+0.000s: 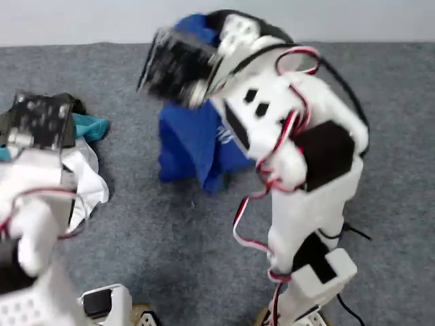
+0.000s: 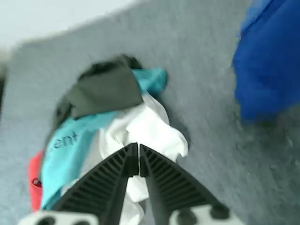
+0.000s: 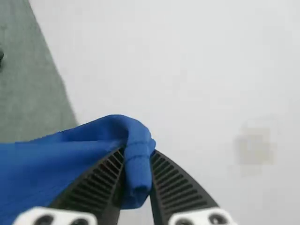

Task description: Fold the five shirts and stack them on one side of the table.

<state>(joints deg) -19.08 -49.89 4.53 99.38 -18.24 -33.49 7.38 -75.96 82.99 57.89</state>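
One blue shirt (image 1: 192,146) half behind arm (image 1: 299,149)

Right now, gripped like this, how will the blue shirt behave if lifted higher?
Likely floppy: the blue shirt hangs in loose folds from the right gripper. Probably light: one pinch holds much of it up. May slip: just a small bunched fold is clamped.
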